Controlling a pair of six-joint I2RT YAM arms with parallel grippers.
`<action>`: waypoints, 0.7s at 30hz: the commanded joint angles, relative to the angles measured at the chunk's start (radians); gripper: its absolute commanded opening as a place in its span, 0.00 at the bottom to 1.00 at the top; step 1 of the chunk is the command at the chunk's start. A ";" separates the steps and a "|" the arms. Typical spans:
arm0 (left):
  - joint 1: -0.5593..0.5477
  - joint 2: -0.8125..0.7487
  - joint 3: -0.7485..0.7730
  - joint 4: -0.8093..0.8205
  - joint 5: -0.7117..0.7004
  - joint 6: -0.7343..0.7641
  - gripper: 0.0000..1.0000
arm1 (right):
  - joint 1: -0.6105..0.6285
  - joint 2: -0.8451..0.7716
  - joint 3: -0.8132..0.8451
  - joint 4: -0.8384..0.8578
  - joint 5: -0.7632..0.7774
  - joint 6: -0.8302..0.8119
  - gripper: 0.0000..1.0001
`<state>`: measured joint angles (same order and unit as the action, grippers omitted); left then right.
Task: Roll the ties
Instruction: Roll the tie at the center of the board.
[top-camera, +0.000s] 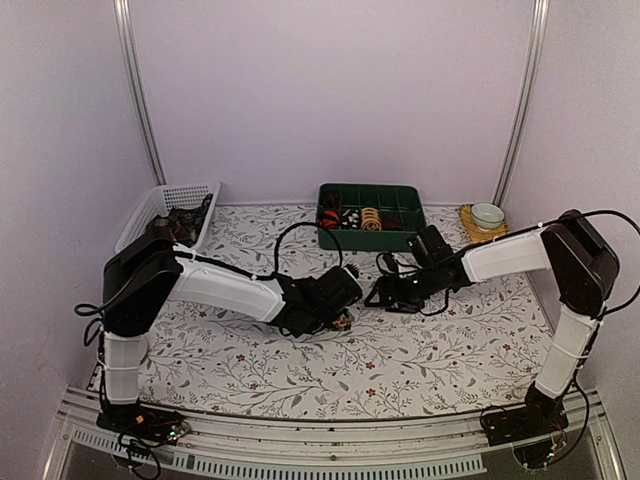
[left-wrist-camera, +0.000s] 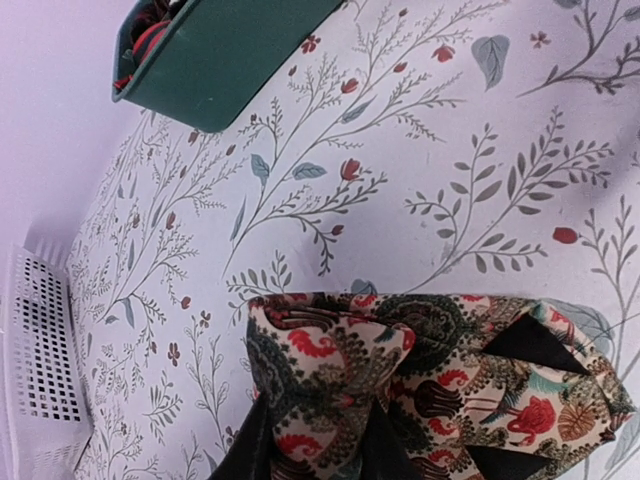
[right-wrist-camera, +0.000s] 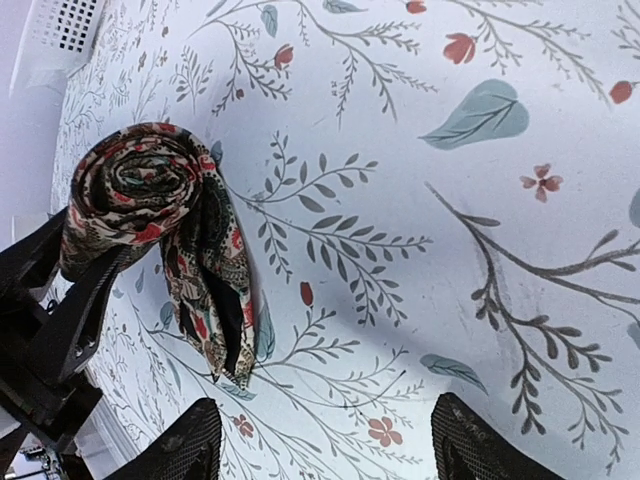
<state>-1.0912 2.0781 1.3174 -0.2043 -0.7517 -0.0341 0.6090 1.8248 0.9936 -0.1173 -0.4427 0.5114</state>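
Brown floral-print fabric, a necktie (right-wrist-camera: 140, 190) rolled into a coil, sat pinched in the black left gripper (left-wrist-camera: 315, 440) mid-table over the flowered tablecloth (right-wrist-camera: 450, 250); the right gripper (right-wrist-camera: 320, 440) stood open, empty; the dangling tail might have unwound the coil if that pinch slackened.

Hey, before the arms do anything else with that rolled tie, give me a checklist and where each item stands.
1. Left hand grips the rolled tie: ok.
2. Right hand open and off the tie: ok.
3. Roll fully wound: not ok, tail end hangs loose.
4. Green tray has a free compartment: ok, back row looks mostly empty.
5. Grip firm enough to carry: cannot tell.
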 joint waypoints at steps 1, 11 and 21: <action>-0.019 0.048 -0.012 -0.029 0.030 0.001 0.18 | -0.023 -0.153 -0.032 -0.008 -0.037 0.008 0.74; -0.029 0.013 -0.042 -0.022 0.063 -0.016 0.40 | -0.076 -0.193 -0.062 0.044 -0.098 0.049 0.79; -0.032 -0.050 -0.038 0.007 0.113 -0.032 0.60 | -0.084 -0.164 -0.046 0.063 -0.117 0.061 0.80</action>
<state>-1.1091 2.0792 1.2926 -0.1997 -0.6952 -0.0521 0.5278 1.7290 0.9447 -0.0818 -0.5369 0.5617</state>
